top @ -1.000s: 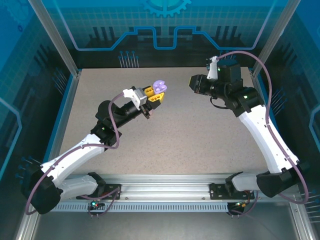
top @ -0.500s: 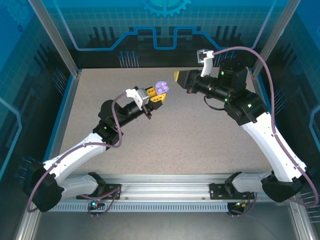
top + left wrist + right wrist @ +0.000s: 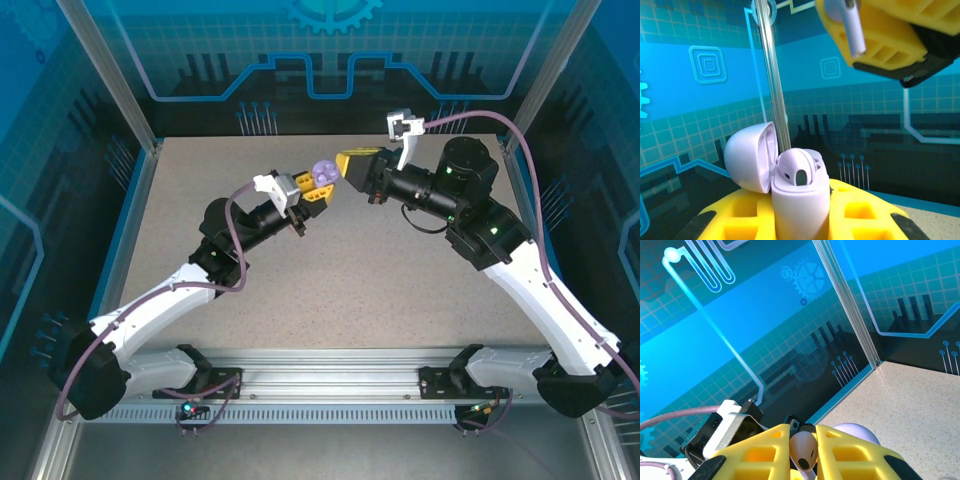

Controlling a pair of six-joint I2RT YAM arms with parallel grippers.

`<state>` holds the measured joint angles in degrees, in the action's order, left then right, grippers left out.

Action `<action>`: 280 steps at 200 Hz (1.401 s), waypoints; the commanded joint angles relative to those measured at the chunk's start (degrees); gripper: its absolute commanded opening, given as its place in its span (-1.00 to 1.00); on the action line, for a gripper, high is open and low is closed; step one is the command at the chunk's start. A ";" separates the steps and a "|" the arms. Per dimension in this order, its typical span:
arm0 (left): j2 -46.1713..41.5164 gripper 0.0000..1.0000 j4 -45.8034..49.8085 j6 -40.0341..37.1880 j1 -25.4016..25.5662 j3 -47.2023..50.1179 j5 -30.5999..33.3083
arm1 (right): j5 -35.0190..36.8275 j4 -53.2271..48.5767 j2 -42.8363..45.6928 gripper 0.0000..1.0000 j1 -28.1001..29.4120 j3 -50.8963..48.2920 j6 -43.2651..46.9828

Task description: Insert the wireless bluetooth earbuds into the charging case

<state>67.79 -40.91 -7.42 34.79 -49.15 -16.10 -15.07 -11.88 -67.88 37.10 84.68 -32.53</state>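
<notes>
Earbud (image 3: 854, 27), glossy and pale pink with a short straight stem, is being pinched between the yellow ribbed fingers (image 3: 850, 452) of the right gripper (image 3: 352, 163). The stem is pointing down and a little aslant. The charging case (image 3: 800, 195) is lying just below and to the left of it in the left wrist view, and the left gripper (image 3: 311, 190) is clamping it upright around its body. Smooth, rounded lilac plastic is forming the case; its hinged lid (image 3: 750, 157) is hanging open to one side and a dark socket (image 3: 801, 176) is facing upward. Judging from this, the right arm is needing to line the stem up with that socket.
</notes>
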 commanded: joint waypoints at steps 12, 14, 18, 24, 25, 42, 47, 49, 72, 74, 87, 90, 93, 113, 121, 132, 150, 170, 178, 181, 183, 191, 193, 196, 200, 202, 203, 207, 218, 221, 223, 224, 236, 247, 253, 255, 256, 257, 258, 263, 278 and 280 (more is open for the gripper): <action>0.24 -1.00 -3.02 1.27 0.46 -2.39 0.72 | -0.21 4.11 0.04 -0.65 0.60 -1.56 -0.76; 0.24 -1.00 -3.04 1.27 0.46 -2.37 0.72 | -0.22 4.20 0.03 -0.65 0.56 -1.66 -0.82; 0.27 -1.00 -3.04 1.27 0.54 -2.36 0.74 | -0.18 4.31 -0.01 -0.65 0.62 -1.84 -0.91; 0.28 -1.00 -3.04 1.27 0.54 -2.37 0.78 | -0.21 4.35 -0.24 -0.65 0.60 -1.94 -1.03; 0.26 -1.00 -3.04 1.22 0.50 -2.41 0.75 | -0.22 4.38 -0.29 -0.65 0.56 -1.96 -1.08; 0.15 -1.00 -2.96 1.05 0.54 -2.45 0.72 | -0.20 4.43 -0.99 -0.65 0.51 -1.97 -1.22; 0.18 -1.00 -2.92 1.05 0.60 -2.46 0.72 | -0.13 4.34 -1.14 -0.65 0.50 -2.08 -1.30; 0.16 -1.00 -2.90 1.08 0.58 -2.49 0.67 | -0.20 4.33 -1.19 -0.65 0.51 -2.12 -1.35; 0.07 -1.00 -2.95 0.92 0.63 -2.58 0.72 | -0.22 4.31 -1.79 -0.65 0.40 -2.39 -1.64; 0.09 -1.00 -2.95 0.92 0.63 -2.61 0.67 | -0.27 4.32 -1.79 -0.65 0.31 -2.43 -1.65; 0.03 -1.00 -2.81 0.83 0.55 -2.62 0.67 | -0.23 4.32 -1.99 -0.65 0.35 -2.57 -1.85; 0.06 -1.00 -2.78 0.81 0.58 -2.62 0.62 | -0.22 4.28 -2.11 -0.65 0.30 -2.56 -1.83; 0.03 -1.00 -2.83 0.78 0.56 -2.69 0.63 | -0.22 4.30 -2.16 -0.65 0.21 -2.63 -1.91; -0.02 -1.00 -2.81 0.81 0.55 -2.71 0.63 | -0.27 4.30 -2.47 -0.65 0.08 -2.94 -2.08; -0.11 -1.00 -2.79 0.74 0.61 -2.71 0.54 | -0.24 4.38 -2.60 -0.65 0.00 -3.12 -2.18; -0.07 -1.00 -2.85 0.70 0.62 -2.71 0.62 | -0.26 4.31 -2.73 -0.65 -0.17 -3.22 -2.26; -0.13 -1.00 -2.77 0.52 0.58 -2.81 0.63 | -0.28 4.32 -2.74 -0.66 -0.49 -3.49 -2.45; -0.14 -1.00 -2.54 0.39 0.62 -2.89 0.68 | -0.26 4.14 -2.73 -0.66 -0.80 -3.89 -2.53; -0.20 -1.00 -2.58 0.31 0.57 -2.99 0.65 | -0.30 4.06 -2.66 -0.66 -0.94 -3.96 -2.53; -0.19 -1.00 -2.60 0.32 0.58 -2.98 0.63 | -0.29 3.97 -2.69 -0.66 -0.97 -4.03 -2.53; -0.20 -1.00 -2.60 0.35 0.60 -2.97 0.70 | -0.28 3.97 -2.63 -0.66 -0.98 -4.07 -2.53; -0.18 -1.00 -2.60 0.30 0.63 -2.97 0.79 | -0.30 3.97 -2.56 -0.66 -1.15 -4.17 -2.62; -0.20 -1.00 -2.60 0.30 0.59 -2.97 0.80 | -0.24 3.93 -2.58 -0.66 -1.20 -4.26 -2.62; -0.20 -1.00 -2.58 0.30 0.57 -2.97 0.80 | -0.27 3.92 -2.54 -0.67 -1.24 -4.33 -2.70; -0.11 -1.00 -2.58 0.25 0.59 -2.97 0.80 | -0.25 3.88 -2.52 -0.67 -1.35 -4.43 -2.71; -0.14 -1.00 -2.59 0.27 0.62 -3.00 0.74 | -0.34 3.88 -2.52 -0.67 -1.33 -4.48 -2.67; -0.12 -1.00 -2.60 0.28 0.63 -3.03 0.77 | -0.32 3.88 -2.52 -0.67 -1.38 -4.51 -2.69; -0.05 -1.00 -2.64 0.22 0.58 -3.06 0.74 | -0.38 3.82 -2.52 -0.67 -1.48 -4.61 -2.71; -0.10 -1.00 -2.61 0.21 0.60 -3.08 0.72 | -0.30 3.79 -2.42 -0.67 -1.74 -4.90 -2.80; -0.11 -1.00 -2.56 0.25 0.62 -3.15 0.72 | -0.24 3.79 -2.44 -0.67 -1.74 -4.95 -2.84; -0.11 -1.00 -2.57 0.22 0.63 -3.08 0.67 | -0.29 3.84 -2.42 -0.67 -1.76 -5.01 -2.87; -0.07 -1.00 -2.58 0.22 0.63 -3.07 0.65 | -0.35 3.86 -2.43 -0.67 -1.81 -5.03 -2.88; -0.11 -1.00 -2.54 0.28 0.56 -3.16 0.72 | -0.59 3.89 -2.49 -0.68 -1.96 -5.23 -3.01; -0.12 -1.00 -2.59 0.21 0.56 -3.17 0.71 | -0.65 3.88 -2.46 -0.67 -2.12 -5.47 -2.98; -0.15 -1.00 -2.47 0.21 0.60 -3.19 0.72 | -0.83 3.95 -2.50 -0.68 -2.20 -5.56 -2.97; -0.17 -1.00 -2.52 0.21 0.60 -3.18 0.72 | -0.90 3.96 -2.50 -0.68 -2.21 -5.58 -2.97; -0.18 -1.00 -2.56 0.21 0.62 -3.21 0.72 | -0.91 3.97 -2.51 -0.68 -2.21 -5.58 -2.97; -0.15 -1.00 -2.54 0.21 0.58 -3.22 0.72 | -0.92 3.97 -2.52 -0.68 -2.21 -5.63 -2.97; -0.13 -1.00 -2.53 0.21 0.61 -3.23 0.72 | -0.97 3.92 -2.52 -0.68 -2.25 -5.65 -2.97; -0.17 -1.00 -2.45 0.18 0.59 -3.28 0.72 | -1.16 3.97 -2.52 -0.68 -2.32 -5.71 -2.91; -0.20 -1.00 -2.50 0.21 0.57 -3.32 0.67 | -1.97 3.42 -2.90 -0.68 -2.39 -5.29 -2.61; -0.18 -1.00 -2.44 0.24 0.62 -3.32 0.71 | -2.07 3.26 -2.97 -0.68 -2.39 -5.14 -2.51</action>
<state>67.88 -40.75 -7.44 34.89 -50.04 -15.81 -15.90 -8.47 -70.52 35.70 79.85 -35.11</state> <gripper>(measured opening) 0.191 0.165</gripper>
